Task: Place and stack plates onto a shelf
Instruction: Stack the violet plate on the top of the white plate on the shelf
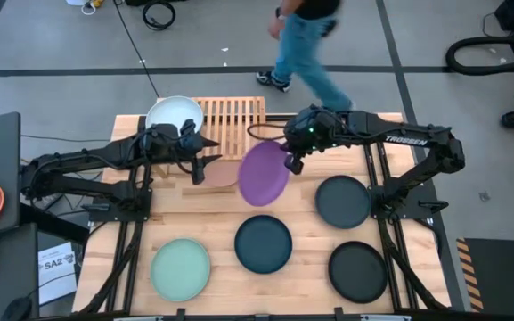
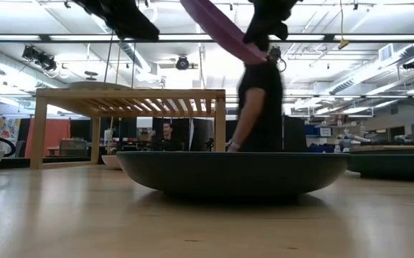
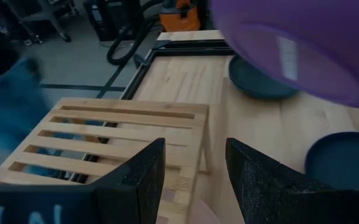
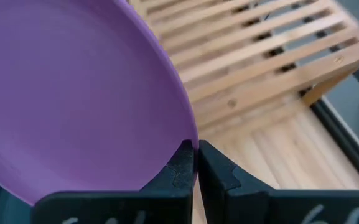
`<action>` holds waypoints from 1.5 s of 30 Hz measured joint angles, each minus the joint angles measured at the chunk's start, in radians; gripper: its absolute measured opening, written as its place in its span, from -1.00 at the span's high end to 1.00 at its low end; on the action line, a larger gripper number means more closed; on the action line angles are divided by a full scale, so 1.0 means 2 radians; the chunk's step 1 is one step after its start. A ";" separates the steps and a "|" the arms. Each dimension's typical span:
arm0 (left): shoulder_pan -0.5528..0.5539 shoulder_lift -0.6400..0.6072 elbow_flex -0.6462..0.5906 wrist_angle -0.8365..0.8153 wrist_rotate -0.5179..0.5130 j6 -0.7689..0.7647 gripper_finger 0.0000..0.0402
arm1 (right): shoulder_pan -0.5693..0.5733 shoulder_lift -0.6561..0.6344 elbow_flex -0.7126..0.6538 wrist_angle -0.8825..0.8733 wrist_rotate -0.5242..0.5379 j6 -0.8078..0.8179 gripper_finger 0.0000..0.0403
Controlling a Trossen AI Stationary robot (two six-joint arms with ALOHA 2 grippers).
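The light-wood slatted shelf (image 1: 230,120) stands at the table's far edge, with a pale plate (image 1: 175,114) resting on its left half. My right gripper (image 1: 292,162) is shut on the purple plate (image 1: 264,172), which is in the air in front of the shelf. My left gripper (image 1: 201,168) is open over the pink plate (image 1: 225,172), which lies flat on the table beside the shelf. In the left wrist view the open fingers (image 3: 195,180) point toward the shelf (image 3: 123,137), and the purple plate (image 3: 303,43) hangs overhead. My right gripper pinches the purple plate's rim (image 4: 190,144) between its two fingers, one on the upper face and one on the underside. It comes from the table's far right side. The plate is lifted clear and tilted, as the low view shows (image 2: 221,29).
On the table lie a mint green plate (image 1: 181,267), a dark teal plate (image 1: 264,242), a grey-teal plate (image 1: 344,201) and a black plate (image 1: 357,270). A person (image 1: 305,45) walks past behind the far edge. The shelf's right half (image 1: 243,116) is bare.
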 joint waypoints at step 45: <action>-0.005 0.000 0.000 0.237 -0.208 0.006 0.13 | -0.031 0.027 0.000 0.304 0.232 -0.081 0.93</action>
